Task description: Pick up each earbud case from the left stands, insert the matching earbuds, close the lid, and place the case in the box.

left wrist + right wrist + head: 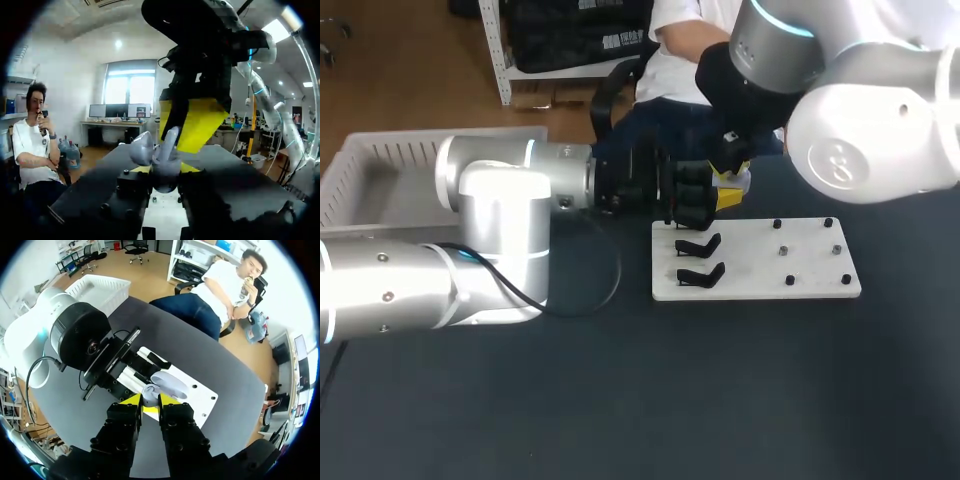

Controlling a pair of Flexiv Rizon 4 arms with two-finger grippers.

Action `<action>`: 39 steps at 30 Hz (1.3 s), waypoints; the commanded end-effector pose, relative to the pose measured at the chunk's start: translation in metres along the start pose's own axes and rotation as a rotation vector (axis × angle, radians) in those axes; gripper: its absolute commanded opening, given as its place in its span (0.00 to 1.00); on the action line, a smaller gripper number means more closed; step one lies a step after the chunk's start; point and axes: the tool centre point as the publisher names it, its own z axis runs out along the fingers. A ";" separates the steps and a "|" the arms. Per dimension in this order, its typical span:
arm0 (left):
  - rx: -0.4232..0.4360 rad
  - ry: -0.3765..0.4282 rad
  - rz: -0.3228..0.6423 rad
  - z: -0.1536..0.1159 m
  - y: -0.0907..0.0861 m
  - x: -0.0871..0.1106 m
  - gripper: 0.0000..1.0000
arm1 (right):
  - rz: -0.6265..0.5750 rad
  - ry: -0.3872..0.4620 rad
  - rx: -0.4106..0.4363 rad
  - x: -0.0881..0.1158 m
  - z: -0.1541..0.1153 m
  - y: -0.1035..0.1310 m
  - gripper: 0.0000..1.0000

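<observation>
My left gripper (692, 205) reaches in from the left, level over the far left corner of the white board (755, 262). It is shut on a pale grey earbud case (164, 177) whose lid (142, 148) stands open. My right gripper (730, 192) comes down from above, directly over the case. It is shut on a pale earbud (170, 142), stem pointing down into the case. In the right wrist view the earbud (149, 390) sits between my yellow tips (150, 401), just above the open case (169, 382). In the head view the case is mostly hidden by both grippers.
Two black stands (699, 245) (701, 274) sit bare on the board's left part, with several small black pegs (810, 255) on its right part. A white slatted box (380, 180) stands at the table's far left, behind my left arm.
</observation>
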 end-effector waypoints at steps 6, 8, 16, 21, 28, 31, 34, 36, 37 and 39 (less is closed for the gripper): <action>-0.007 -0.006 0.005 0.001 -0.002 -0.001 0.00 | 0.002 0.006 -0.003 -0.001 0.002 0.000 0.23; -0.007 -0.006 0.005 0.001 -0.002 -0.001 0.00 | 0.001 0.006 -0.004 0.000 0.001 0.000 0.27; -0.007 -0.006 0.005 0.001 -0.002 -0.001 0.00 | -0.003 0.004 -0.005 -0.001 0.000 0.002 0.35; -0.007 -0.006 0.005 0.001 -0.002 -0.001 0.00 | -0.005 0.002 -0.005 -0.002 0.000 0.002 0.36; -0.007 -0.006 0.005 0.001 -0.002 -0.001 0.00 | -0.006 -0.001 -0.004 -0.004 -0.001 0.002 0.36; -0.007 -0.006 0.005 0.001 -0.002 -0.001 0.00 | -0.007 -0.007 -0.002 -0.006 -0.005 0.001 0.36; -0.007 -0.006 0.005 0.001 -0.002 -0.001 0.00 | -0.012 -0.032 0.004 -0.006 -0.014 0.004 0.37; -0.007 -0.006 0.005 0.001 -0.002 -0.001 0.00 | -0.011 -0.056 0.005 -0.009 -0.021 0.003 0.37; -0.007 -0.006 0.005 0.001 -0.002 -0.001 0.00 | -0.006 -0.069 0.010 -0.010 -0.023 0.002 0.38; -0.007 -0.006 0.005 0.001 -0.002 -0.001 0.00 | 0.009 -0.092 0.012 -0.016 -0.025 -0.003 0.39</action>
